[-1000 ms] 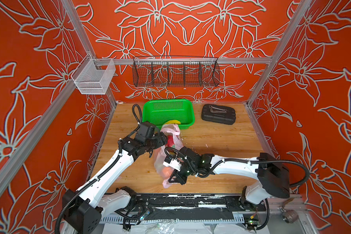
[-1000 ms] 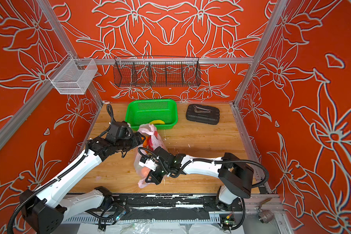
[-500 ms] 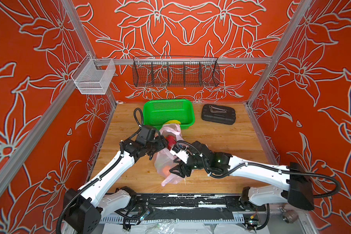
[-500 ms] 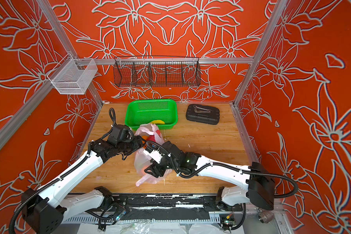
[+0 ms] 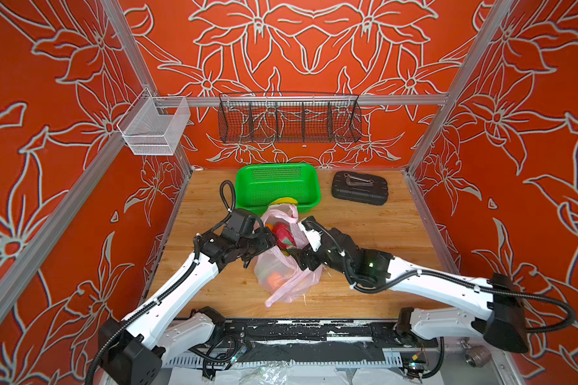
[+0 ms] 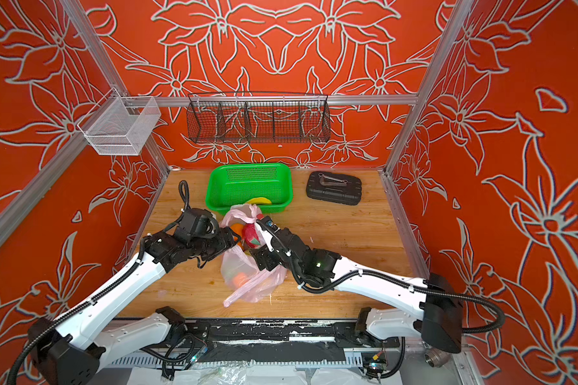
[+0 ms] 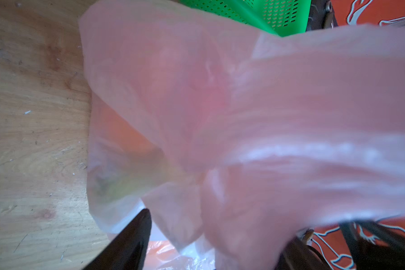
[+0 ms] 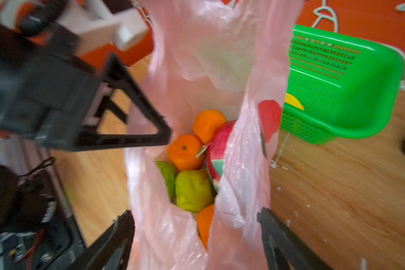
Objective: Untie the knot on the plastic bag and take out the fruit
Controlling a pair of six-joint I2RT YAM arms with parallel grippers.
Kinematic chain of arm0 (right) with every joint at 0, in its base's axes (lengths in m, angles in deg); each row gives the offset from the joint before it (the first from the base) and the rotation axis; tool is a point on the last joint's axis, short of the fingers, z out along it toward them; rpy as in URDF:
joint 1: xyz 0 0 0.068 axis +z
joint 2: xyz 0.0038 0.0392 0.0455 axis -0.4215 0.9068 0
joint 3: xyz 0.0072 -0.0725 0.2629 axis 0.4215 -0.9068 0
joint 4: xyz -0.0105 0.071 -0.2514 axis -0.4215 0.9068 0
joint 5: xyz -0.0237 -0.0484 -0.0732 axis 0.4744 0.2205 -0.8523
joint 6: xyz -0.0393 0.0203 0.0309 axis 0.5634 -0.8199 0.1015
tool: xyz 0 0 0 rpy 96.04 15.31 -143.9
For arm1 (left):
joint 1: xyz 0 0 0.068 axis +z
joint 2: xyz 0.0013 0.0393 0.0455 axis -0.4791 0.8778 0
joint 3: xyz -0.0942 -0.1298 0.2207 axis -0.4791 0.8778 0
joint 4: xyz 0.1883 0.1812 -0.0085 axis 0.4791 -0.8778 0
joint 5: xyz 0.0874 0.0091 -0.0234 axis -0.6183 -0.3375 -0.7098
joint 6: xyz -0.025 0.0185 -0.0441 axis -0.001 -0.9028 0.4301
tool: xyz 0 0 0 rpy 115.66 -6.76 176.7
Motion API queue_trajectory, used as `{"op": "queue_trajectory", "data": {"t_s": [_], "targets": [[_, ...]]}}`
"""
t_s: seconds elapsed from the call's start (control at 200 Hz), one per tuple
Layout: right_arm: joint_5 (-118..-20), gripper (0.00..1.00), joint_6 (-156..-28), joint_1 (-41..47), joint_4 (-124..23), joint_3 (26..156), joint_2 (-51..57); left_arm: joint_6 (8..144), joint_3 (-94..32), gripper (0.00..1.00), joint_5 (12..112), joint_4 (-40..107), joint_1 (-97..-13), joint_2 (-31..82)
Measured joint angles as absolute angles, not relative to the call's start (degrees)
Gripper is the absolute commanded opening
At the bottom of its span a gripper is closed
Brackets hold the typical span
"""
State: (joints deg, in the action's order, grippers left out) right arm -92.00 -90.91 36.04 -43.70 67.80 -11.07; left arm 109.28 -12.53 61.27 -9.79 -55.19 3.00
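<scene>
Bag (image 8: 241, 187) holds three oranges (image 8: 184, 152), two green apples (image 8: 193, 190).

bag (image 5: 276, 268) mid table (image 5: 381, 230), just in front of basket (image 5: 244, 186); case (image 5: 360, 192) right of basket, at back; fruit (image 8: 185, 153) inside bag.

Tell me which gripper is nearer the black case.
Right. The right gripper is at the bag's side facing the case; the left gripper is across the bag, farther away.

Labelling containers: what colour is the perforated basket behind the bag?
Bright green; the basket shows best in a top view.
</scene>
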Motion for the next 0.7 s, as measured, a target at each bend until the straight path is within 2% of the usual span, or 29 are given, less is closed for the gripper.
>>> {"op": "queue_trajectory", "data": {"t_s": [0.09, 0.155, 0.175, 0.255, 0.295, 0.35, 0.405, 0.47, 0.53, 0.701], "targets": [[-95.76, 0.87, -91.61, 35.32, -42.76, 69.39, -6.55, 110.03, -12.44, 0.76, 61.06, -11.10, -56.15, 1.86], [-96.98, 0.84, -91.96, 34.56, -42.43, 70.40, -3.36, 110.42, -12.27, 0.75, 61.06, -11.61, -56.81, 1.42], [-97.07, 0.80, -92.07, 34.34, -42.30, 70.64, -2.68, 110.49, -12.16, 0.73, 61.08, -11.63, -56.96, 1.36], [-97.64, 0.52, -92.51, 33.18, -42.30, 72.01, 0.86, 110.44, -11.57, 0.63, 61.25, -11.89, -57.49, 1.45], [-97.66, 0.42, -92.20, 32.57, -42.35, 72.67, 2.22, 110.44, -11.26, 0.55, 61.56, -12.07, -57.58, 1.73], [-97.49, 0.28, -92.82, 31.54, -42.57, 72.91, 3.33, 109.20, -10.76, 0.35, 61.84, -12.20, -57.58, 2.08], [-96.42, 0.18, -92.95, 30.03, -42.57, 72.89, 3.51, 108.78, -9.76, 0.14, 61.95, -12.24, -57.60, 2.26], [-94.73, 0.08, -93.06, 27.58, -43.46, 72.54, 3.18, 107.99, -7.70, 0.00, 61.93, -12.48, -57.62, 2.17], [-93.12, 0.04, -93.49, 24.74, -45.06, 71.27, 2.35, 107.12, -5.65, 0.00, 61.89, -12.90, -57.62, 1.97], [-89.40, 0.04, -93.52, 14.38, -46.91, 65.54, -0.89, 106.77, -0.14, 0.00, 60.99, -14.99, -57.60, -0.13]]}}
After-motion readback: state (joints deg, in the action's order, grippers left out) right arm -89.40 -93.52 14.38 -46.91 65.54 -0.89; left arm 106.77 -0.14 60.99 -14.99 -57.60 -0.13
